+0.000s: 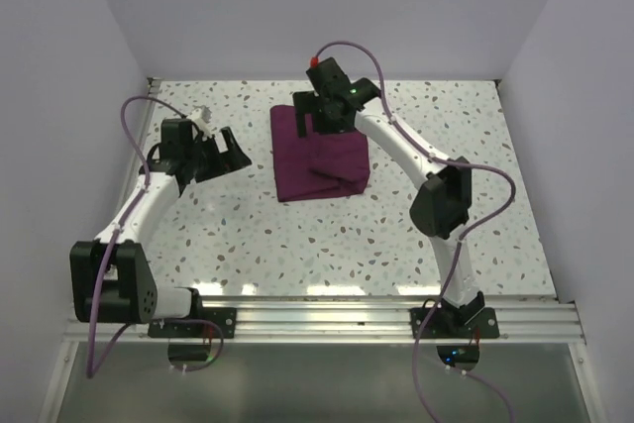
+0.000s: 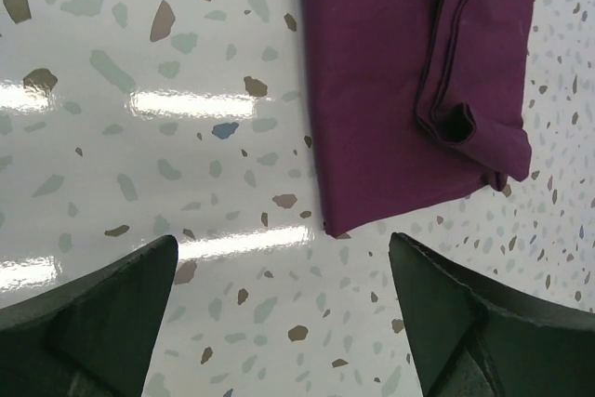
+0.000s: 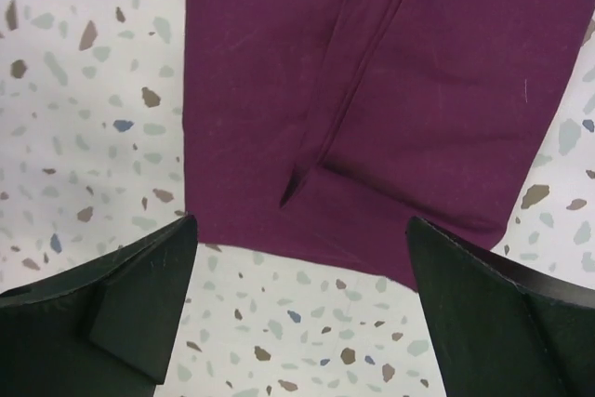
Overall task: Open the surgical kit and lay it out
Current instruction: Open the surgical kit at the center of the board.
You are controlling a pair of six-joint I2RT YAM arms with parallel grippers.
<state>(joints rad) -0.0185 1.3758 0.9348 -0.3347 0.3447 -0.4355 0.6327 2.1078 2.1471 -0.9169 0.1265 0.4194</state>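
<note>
The surgical kit's dark magenta-purple cloth wrap (image 1: pixel 320 158) lies folded shut in a rectangle on the speckled table, towards the back centre. The steel tray, scissors and tweezers are not visible. My right gripper (image 1: pixel 317 118) is open and hovers over the wrap's far edge; in its wrist view the wrap (image 3: pixel 372 109) with a folded flap fills the space just beyond the open gripper (image 3: pixel 302 267). My left gripper (image 1: pixel 232 150) is open and empty to the left of the wrap; in its wrist view the wrap's corner (image 2: pixel 409 90) lies ahead of the gripper (image 2: pixel 284 276), apart from it.
White walls enclose the table on the left, back and right. A metal rail (image 1: pixel 327 312) with the arm bases runs along the near edge. The right arm's elbow (image 1: pixel 443 197) hangs right of the wrap.
</note>
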